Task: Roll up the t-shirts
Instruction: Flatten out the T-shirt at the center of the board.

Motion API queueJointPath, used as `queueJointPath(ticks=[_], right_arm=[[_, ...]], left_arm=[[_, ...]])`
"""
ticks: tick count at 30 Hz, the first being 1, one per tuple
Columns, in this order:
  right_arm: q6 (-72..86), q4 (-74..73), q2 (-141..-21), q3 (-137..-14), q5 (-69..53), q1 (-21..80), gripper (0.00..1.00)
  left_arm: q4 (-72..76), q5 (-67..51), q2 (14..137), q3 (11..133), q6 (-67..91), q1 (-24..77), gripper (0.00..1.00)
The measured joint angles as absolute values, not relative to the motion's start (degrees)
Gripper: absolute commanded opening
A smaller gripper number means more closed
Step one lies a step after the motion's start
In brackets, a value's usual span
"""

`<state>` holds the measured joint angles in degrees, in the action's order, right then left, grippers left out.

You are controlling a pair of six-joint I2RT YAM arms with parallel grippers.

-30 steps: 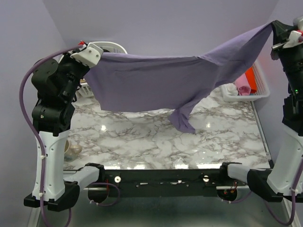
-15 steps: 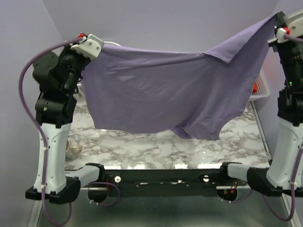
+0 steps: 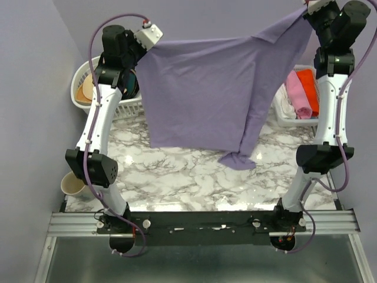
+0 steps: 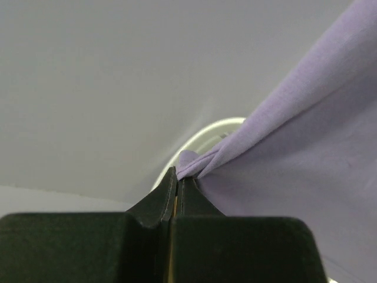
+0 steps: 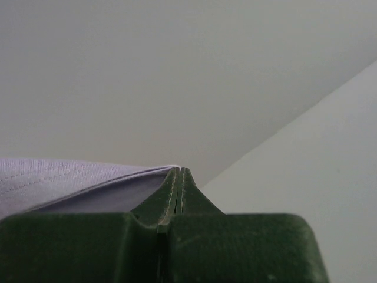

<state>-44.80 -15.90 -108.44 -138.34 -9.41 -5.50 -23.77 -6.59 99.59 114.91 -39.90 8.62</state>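
Holds the lavender t-shirt (image 3: 206, 88) up in the air, spread like a curtain between both arms above the marble counter (image 3: 177, 174). Pinches one top corner in the left hand (image 3: 158, 42), fingers pressed together on a small fold of the cloth. Pinches the other top corner in the right hand (image 3: 309, 8), higher up at the frame's top edge, fingers likewise clamped shut on the fabric edge. Leaves the top hem slanting upward from left to right. Lets the body of the shirt hang flat and mostly smooth, with a bunched end at the lower right reaching down to the counter; cannot tell whether that end touches the marble. Keeps the shirt in front of a white laundry basket (image 3: 79, 79) at the far left corner and partly in front of a white tray (image 3: 290, 122) at the far right, which carries a pink bundle (image 3: 297, 94), an orange-red bundle (image 3: 309, 87) and a white bundle (image 3: 284, 106). Shows a pale cup (image 3: 73, 186) at the left edge, beside the left arm's elbow
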Motion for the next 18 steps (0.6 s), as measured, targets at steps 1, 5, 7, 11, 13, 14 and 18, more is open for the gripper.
queueJointPath(ticks=[1, 5, 7, 11, 13, 14, 18], right_arm=[[-45.25, -15.62, -109.71, -140.42, -9.37, -5.50, 0.00], [-46.98, -11.27, -107.59, -140.55, -9.50, -5.61, 0.00], [-47.16, -9.82, -104.51, -138.34, -9.74, -5.61, 0.00], [-46.09, -8.03, -92.23, -130.39, -10.66, -5.63, 0.00], [-45.43, -6.90, -82.39, -122.13, -12.56, -5.76, 0.00], [-45.32, -6.98, -79.57, -120.29, -13.23, -5.76, 0.00], [-46.63, -8.12, -62.33, -102.21, -20.29, -5.80, 0.00]], left_arm=[[-24.58, -6.79, 100.62, 117.67, -39.79, 8.62, 0.00], [-24.01, -7.60, 100.99, 126.48, -39.20, 8.62, 0.00], [-22.65, -7.64, 98.61, 127.28, -39.00, 8.60, 0.00], [-20.56, -8.40, 89.27, 121.84, -39.00, 8.58, 0.00], [-19.99, -9.63, 81.58, 114.74, -39.22, 8.54, 0.00], [-19.86, -10.02, 79.00, 112.57, -39.44, 8.51, 0.00], [-20.75, -13.26, 66.83, 98.41, -41.21, 8.27, 0.00]])
